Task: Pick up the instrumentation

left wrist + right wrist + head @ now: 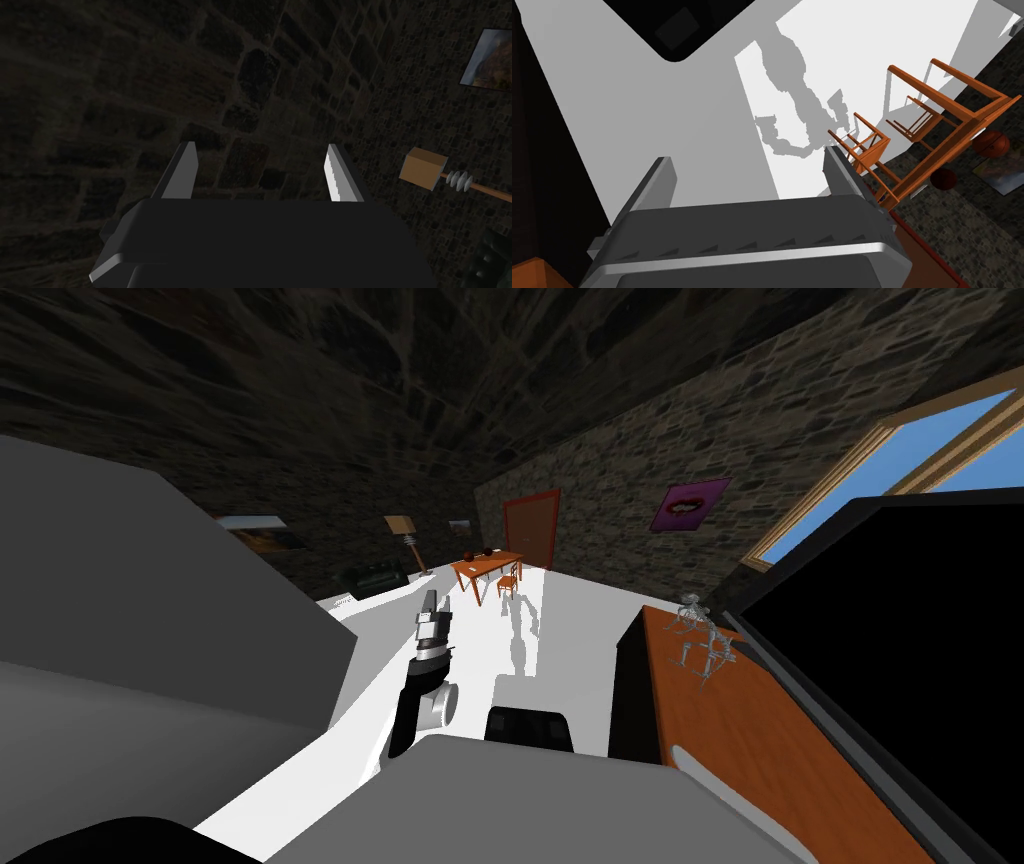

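Task item: the instrumentation point(705, 640), a silvery wire-framed apparatus, is standing on the orange worktop point(760, 738) at the right of the scene, toward its far end and just beside a large black panel point(900, 628).
Left end effector: the left end effector point(260, 146) is standing wide and empty, and is not aiming at the item.
Right end effector: the right end effector point(747, 155) is also standing wide and empty. It is pointing down at the white floor point(677, 115) toward a far orange table point(952, 130) and chair point(867, 145).
Step in hand: judged as the approach, since neither end effector is reaching the worktop.
Method: the right arm appears better placed. It should be swinging right over the worktop, lining its fingers across one solid bar of the frame, then closing gently.
Handling: the thin, open frame is likely to tip or slip if it is pinched at a loose strut.
Containers: the instrumentation is sitting directly on the worktop, not in any tray or box.
Risk: the black panel beside the item is leaving little room on that side.
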Controlling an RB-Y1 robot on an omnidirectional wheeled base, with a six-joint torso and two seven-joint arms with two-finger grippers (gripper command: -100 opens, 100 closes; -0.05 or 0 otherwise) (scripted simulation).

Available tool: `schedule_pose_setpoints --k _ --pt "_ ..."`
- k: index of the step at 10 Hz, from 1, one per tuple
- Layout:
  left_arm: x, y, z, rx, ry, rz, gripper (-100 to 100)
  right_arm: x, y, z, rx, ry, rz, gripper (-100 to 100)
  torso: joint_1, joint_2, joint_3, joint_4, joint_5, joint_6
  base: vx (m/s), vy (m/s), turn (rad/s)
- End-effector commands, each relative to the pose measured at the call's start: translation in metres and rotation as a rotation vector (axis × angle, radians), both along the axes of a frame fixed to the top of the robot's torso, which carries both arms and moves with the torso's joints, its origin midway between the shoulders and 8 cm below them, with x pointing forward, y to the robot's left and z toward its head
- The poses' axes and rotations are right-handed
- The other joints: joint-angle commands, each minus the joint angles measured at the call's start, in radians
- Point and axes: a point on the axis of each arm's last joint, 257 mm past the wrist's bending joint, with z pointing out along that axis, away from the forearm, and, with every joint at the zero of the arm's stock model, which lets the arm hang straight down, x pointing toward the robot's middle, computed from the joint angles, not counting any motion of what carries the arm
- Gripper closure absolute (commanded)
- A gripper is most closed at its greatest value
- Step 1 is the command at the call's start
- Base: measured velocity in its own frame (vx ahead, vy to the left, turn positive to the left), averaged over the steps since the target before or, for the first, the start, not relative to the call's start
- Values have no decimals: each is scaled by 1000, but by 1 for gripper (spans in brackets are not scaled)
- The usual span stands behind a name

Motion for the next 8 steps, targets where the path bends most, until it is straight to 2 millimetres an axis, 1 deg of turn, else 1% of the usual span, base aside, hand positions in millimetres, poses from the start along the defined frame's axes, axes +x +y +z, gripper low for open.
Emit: schedule_pose_setpoints --k 1,2,3,4,5,6,7,8 --pt "0 0 0 0 0 0 0 -25 -23 -5 -45 46 37 -100 0 0 0 0 0 0 14 6 91" --pt "0 0 0 0 0 0 0 -25 -23 -5 -45 46 37 -100 -1 0 0 0 0 0 4 0 -15" --pt "0 0 0 0 0 0 0 -60 -43 -13 -105 104 111 -100 -1 1 0 0 0 0 10 6 170" --pt "0 0 0 0 0 0 0 -93 -65 -18 -160 158 184 -100 -1 0 0 0 0 0 20 1 296" --pt "0 0 0 0 0 0 0 -94 -66 -18 -162 159 186 -100 -1 0 0 0 0 0 20 -9 101" --pt "0 0 0 0 0 0 0 -121 -86 -19 -210 202 262 -100 -1 0 0 0 0 0 22 -9 165" --pt "0 0 0 0 0 0 0 -125 -90 -20 -216 211 261 -100 -2 0 0 0 0 0 19 -14 94" --pt "0 0 0 0 0 0 0 -153 -114 -20 -267 258 335 -100 -2 0 0 0 0 0 27 -17 165"
